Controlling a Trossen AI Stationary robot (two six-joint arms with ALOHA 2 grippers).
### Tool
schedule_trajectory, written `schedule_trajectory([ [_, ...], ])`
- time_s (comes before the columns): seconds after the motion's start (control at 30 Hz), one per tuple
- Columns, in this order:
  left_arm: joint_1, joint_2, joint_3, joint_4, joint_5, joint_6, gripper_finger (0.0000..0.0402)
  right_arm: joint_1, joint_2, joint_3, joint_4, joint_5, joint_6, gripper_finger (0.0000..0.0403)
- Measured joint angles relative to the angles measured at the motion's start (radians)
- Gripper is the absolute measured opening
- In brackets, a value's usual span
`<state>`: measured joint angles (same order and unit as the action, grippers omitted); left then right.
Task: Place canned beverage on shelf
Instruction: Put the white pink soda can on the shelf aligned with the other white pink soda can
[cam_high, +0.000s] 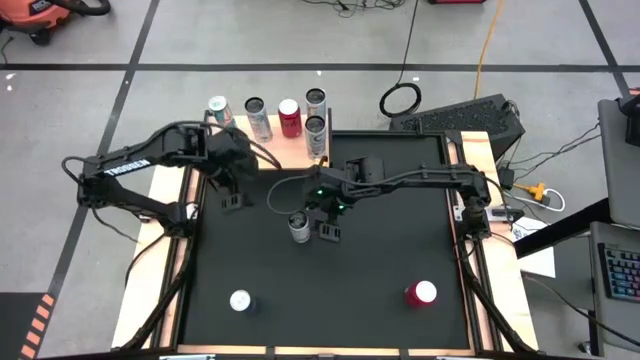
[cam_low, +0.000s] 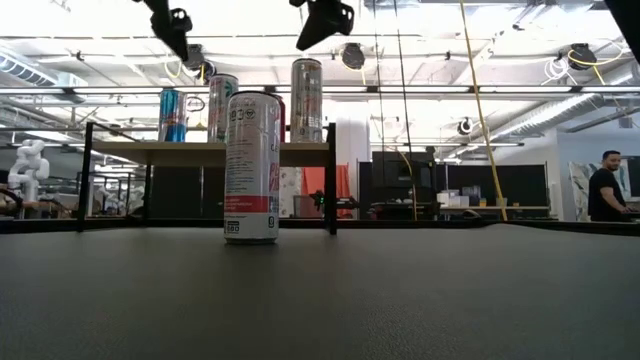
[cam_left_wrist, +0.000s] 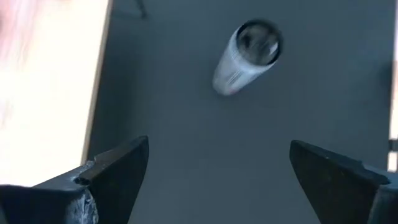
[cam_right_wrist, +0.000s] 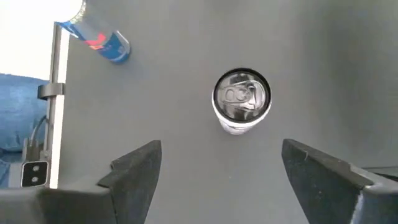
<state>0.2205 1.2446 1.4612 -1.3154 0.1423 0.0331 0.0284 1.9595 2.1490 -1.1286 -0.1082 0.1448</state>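
Silver can stands just beside, seemingly below, the wide-open right pincer.

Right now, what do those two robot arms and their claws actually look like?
Both are slim, dark, jointed arms. The left arm carries white lettering along its side, and the right arm has a thin cable along it and small green lights near its wrist. Each ends in two dark, wedge-shaped fingers.
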Motion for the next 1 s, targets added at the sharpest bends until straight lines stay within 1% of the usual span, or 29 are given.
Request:
schedule_trajectory([
  [0.1, -0.066, 0.0, 0.0, 0.061, -0.011, -0.032, 0.0389, 0.0, -0.006, 0.0, -0.019, 0.001, 0.03, 0.0316],
  [0.27, -0.176, 0.0, -0.048, 0.167, -0.107, -0.084, 0.0389, 0.0, -0.022, 0.0, -0.124, 0.004, 0.103, 0.0316],
  [0.37, -0.237, 0.0, -0.111, 0.251, -0.168, -0.108, 0.0389, 0.001, -0.024, 0.0, -0.202, 0.018, 0.165, 0.0316],
  [0.5, -0.309, 0.0, -0.216, 0.386, -0.252, -0.149, 0.0389, 0.001, -0.031, 0.0, -0.297, 0.083, 0.205, 0.0316],
  [0.6, -0.341, 0.0, -0.307, 0.495, -0.281, -0.161, 0.0389, 0.0, -0.033, 0.0, -0.33, 0.085, 0.224, 0.0316],
  [0.7, -0.361, 0.002, -0.388, 0.607, -0.311, -0.165, 0.0389, 0.0, -0.034, 0.0, -0.32, 0.082, 0.236, 0.0316],
  [0.77, -0.361, 0.001, -0.429, 0.648, -0.322, -0.178, 0.0389, 0.0, -0.035, 0.0, -0.321, 0.082, 0.235, 0.0315],
  [1.0, -0.361, 0.013, -0.512, 0.78, -0.328, -0.186, 0.0389, 0.0, -0.035, 0.0, -0.316, 0.082, 0.214, 0.0315],
])
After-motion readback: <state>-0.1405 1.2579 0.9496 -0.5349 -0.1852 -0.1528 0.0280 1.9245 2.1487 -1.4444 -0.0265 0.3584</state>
